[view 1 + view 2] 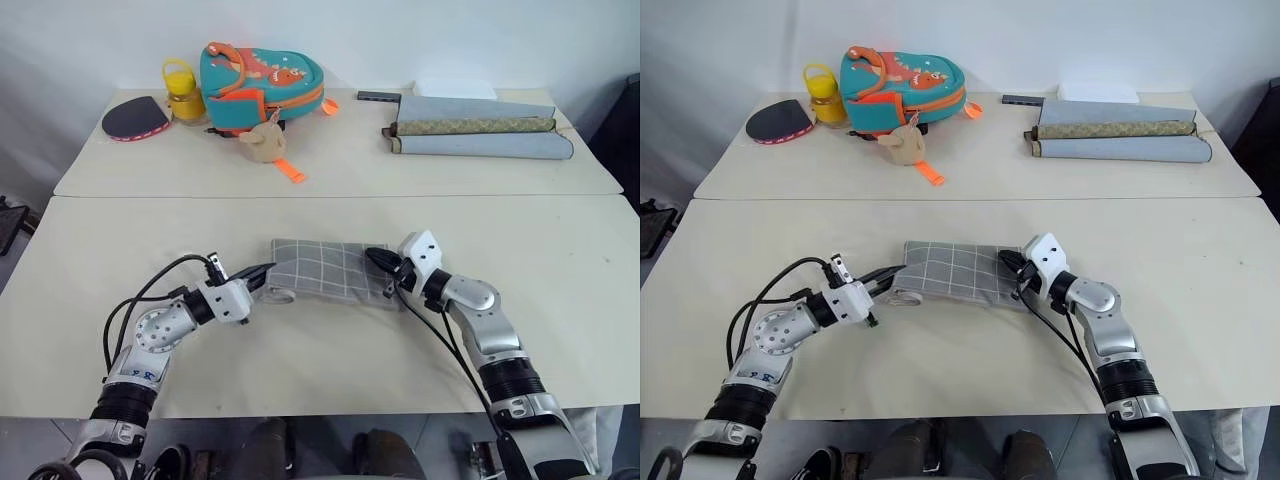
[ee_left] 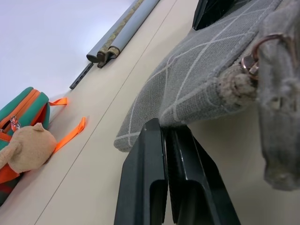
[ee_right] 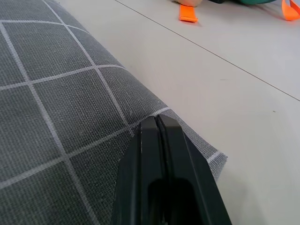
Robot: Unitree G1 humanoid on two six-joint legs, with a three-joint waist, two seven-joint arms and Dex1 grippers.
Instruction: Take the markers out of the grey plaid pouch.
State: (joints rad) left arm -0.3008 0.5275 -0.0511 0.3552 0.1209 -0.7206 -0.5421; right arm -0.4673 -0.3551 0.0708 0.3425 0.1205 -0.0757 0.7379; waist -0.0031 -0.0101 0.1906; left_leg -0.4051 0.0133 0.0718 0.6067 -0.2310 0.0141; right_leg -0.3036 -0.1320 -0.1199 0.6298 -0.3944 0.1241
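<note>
The grey plaid pouch (image 1: 330, 270) lies flat on the near table (image 1: 560, 300), held at both ends: the left gripper (image 1: 262, 272) pinches its left end, the right gripper (image 1: 382, 262) its right. On the far table sit a teal-and-orange backpack (image 1: 262, 85), a yellow jar (image 1: 184, 93), a paddle (image 1: 136, 118) and rolled mats (image 1: 480, 130).

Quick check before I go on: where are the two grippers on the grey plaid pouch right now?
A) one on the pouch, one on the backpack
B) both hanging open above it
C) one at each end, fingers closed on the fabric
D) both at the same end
C: the left gripper is shut on one end of the grey plaid pouch and the right gripper is shut on the opposite end.
</note>
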